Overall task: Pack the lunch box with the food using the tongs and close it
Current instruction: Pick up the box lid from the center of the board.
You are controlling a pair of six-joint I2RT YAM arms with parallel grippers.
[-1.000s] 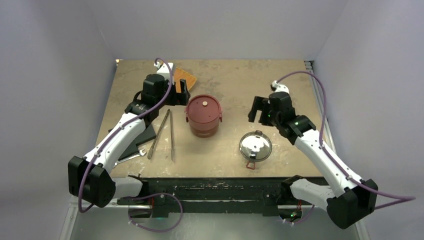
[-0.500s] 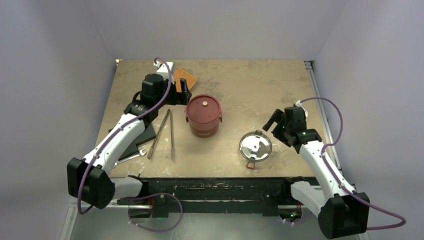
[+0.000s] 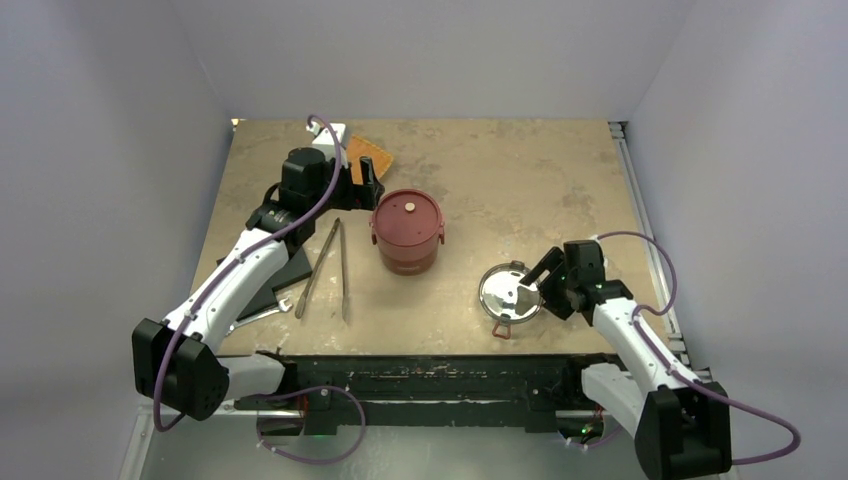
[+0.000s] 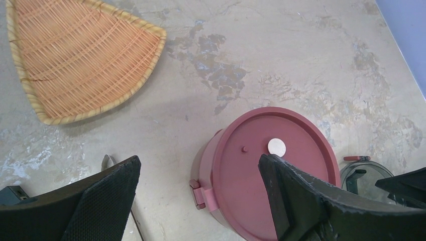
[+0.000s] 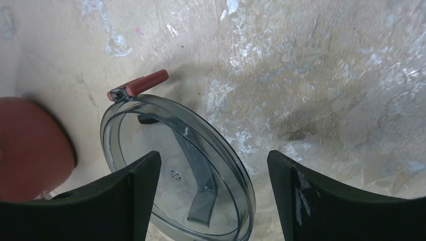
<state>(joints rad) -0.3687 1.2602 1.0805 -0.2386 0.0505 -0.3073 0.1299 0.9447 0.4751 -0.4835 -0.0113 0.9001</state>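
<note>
Tan desk (image 3: 480, 160), from above: lunch box (image 3: 407, 232) capped, tongs (image 3: 336, 266) idle left of it; right gripper (image 3: 535, 281) now dropped to clear lid (image 3: 503, 297) right of it. Left wrist: left gripper (image 4: 199, 163) spread, empty, above lunch box. Right wrist: jaws wide astride lid rim, nothing gripped. Closing stage likely.

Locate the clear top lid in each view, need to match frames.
Top external: clear top lid, lower right of centre.
Left wrist: a sliver of it at the lower right edge, past the lunch box.
Right wrist: bottom centre, filling the lower middle.
Shared landmark: the dark-red lunch box, centre in the top view, left edge in the right wrist view.
</note>
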